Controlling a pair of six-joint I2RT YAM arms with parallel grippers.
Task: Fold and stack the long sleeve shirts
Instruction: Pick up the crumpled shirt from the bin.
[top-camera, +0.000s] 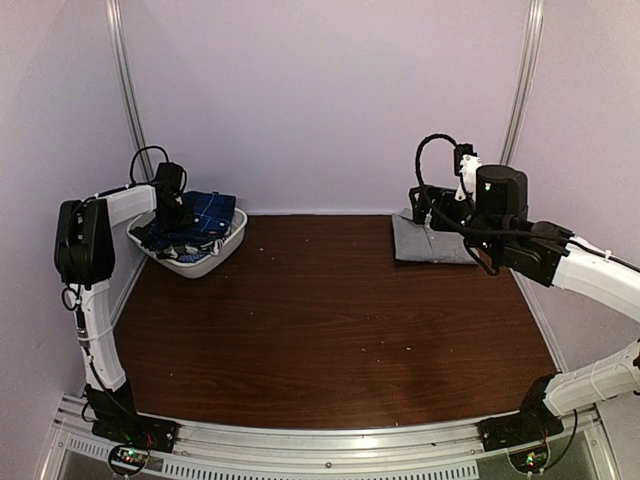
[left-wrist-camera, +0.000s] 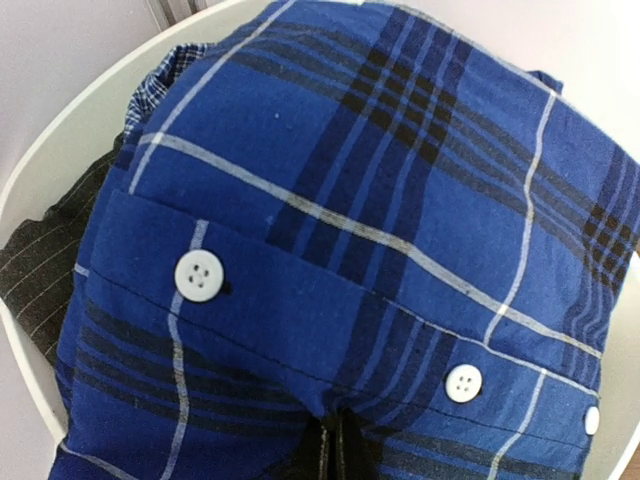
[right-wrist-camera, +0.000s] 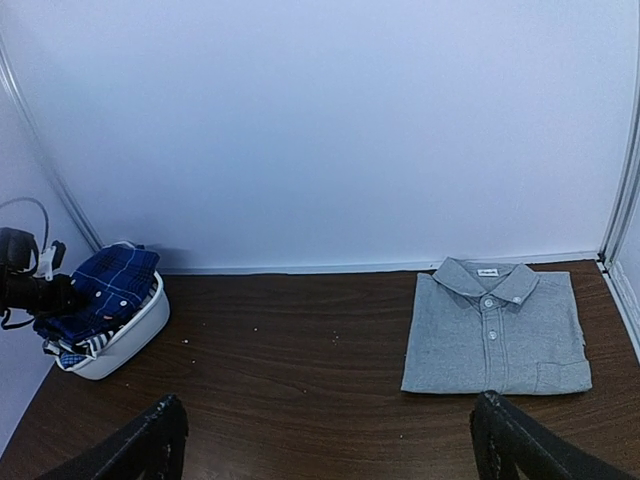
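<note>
At the far left of the table (top-camera: 320, 330) sits the white basket (top-camera: 218, 262), hard against the left wall. My left gripper (top-camera: 180, 226) is down inside it. In its wrist view the fingers (left-wrist-camera: 335, 455) stand narrow, drawn together at the bottom edge with blue cloth gathered between them, so I read it as pinching the blue plaid shirt (left-wrist-camera: 350, 200). That shirt lies heaped on top of the basket's load, a buttoned strip with white buttons facing the camera. Under it on the left a dark lined cloth (left-wrist-camera: 40, 270) pokes out against the basket rim; I cannot tell what garment it is.

The middle of the table is bare brown wood with a few pale specks.

At the far right lies the grey shirt (right-wrist-camera: 495, 335), folded into a neat rectangle, collar toward the back wall, flat on the table. My right gripper (right-wrist-camera: 328, 400) hangs above the table on the near side of it, jaws spread wide and holding nothing.
</note>
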